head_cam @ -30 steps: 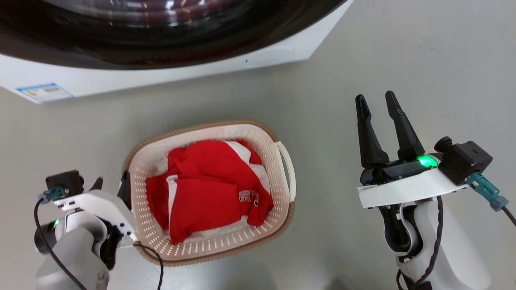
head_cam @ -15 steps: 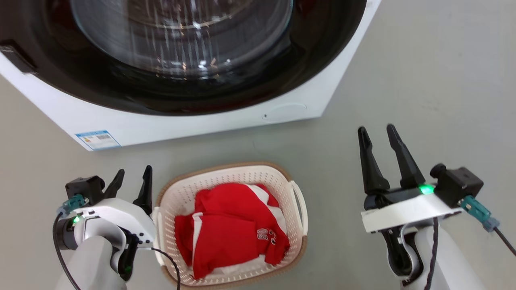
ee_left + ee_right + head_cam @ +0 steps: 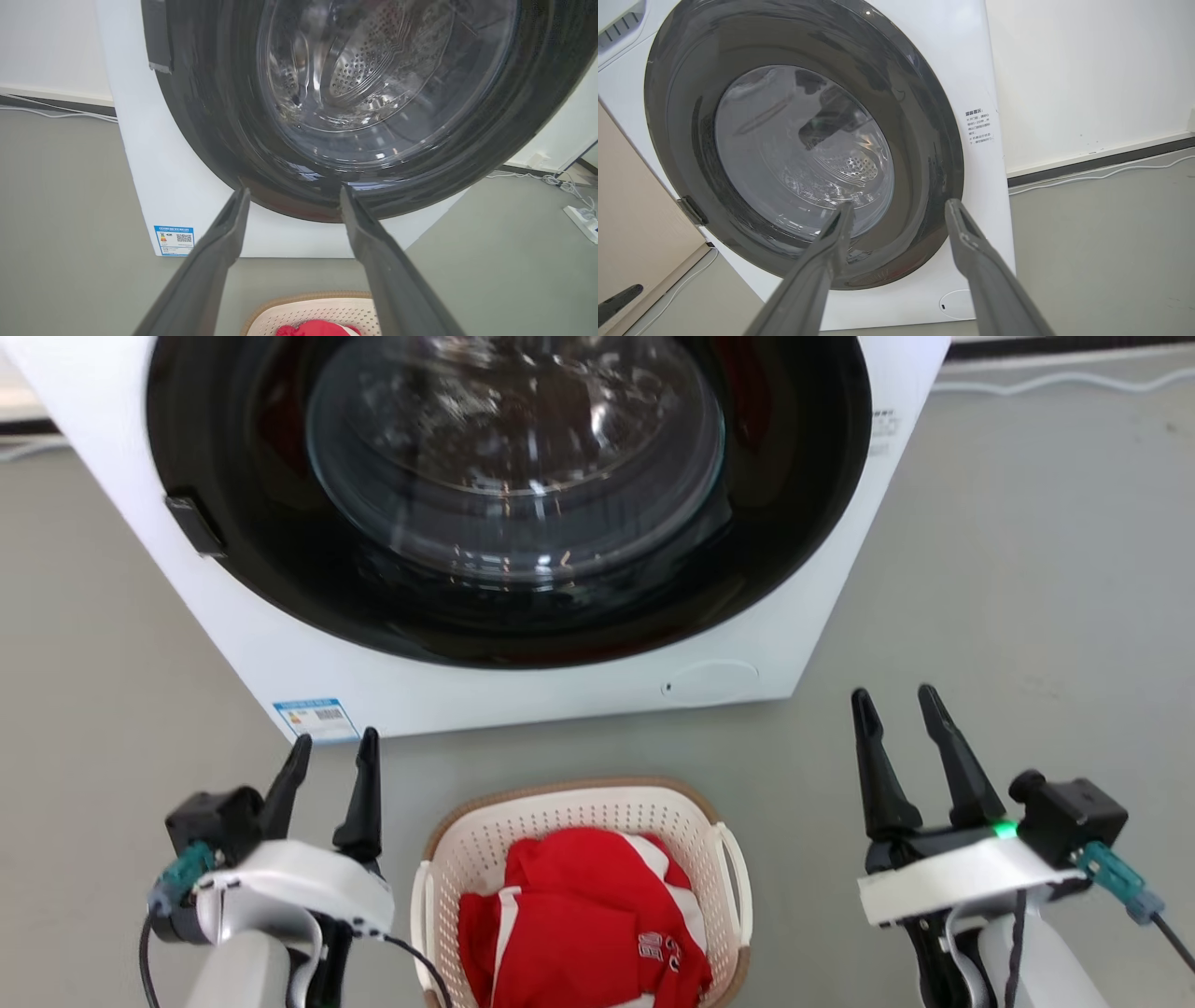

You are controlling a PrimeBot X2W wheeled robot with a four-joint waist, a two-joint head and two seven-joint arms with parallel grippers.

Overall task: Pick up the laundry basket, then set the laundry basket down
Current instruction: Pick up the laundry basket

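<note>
The laundry basket (image 3: 560, 795), cream-white with a tan rim, stands on the grey floor at the bottom middle of the head view, and a red and white garment (image 3: 579, 924) lies in it. My left gripper (image 3: 335, 739) stands open to the left of the basket, apart from it, fingers pointing up. Further off on the basket's right, my right gripper (image 3: 893, 693) is also open and holds nothing. In the left wrist view the basket's far rim (image 3: 322, 311) shows below the open left gripper (image 3: 294, 190). The right gripper (image 3: 901, 204) points at the washing machine.
A white washing machine (image 3: 308, 663) with a dark round glass door (image 3: 504, 495), shut, stands just behind the basket. White cables and a power strip (image 3: 581, 217) lie along the wall to its right. A beige panel (image 3: 635, 205) stands on its left.
The head camera has tilted up, so the basket sits lower in the picture. My left gripper has come up from the basket's left handle and now points upward, apart from it.
</note>
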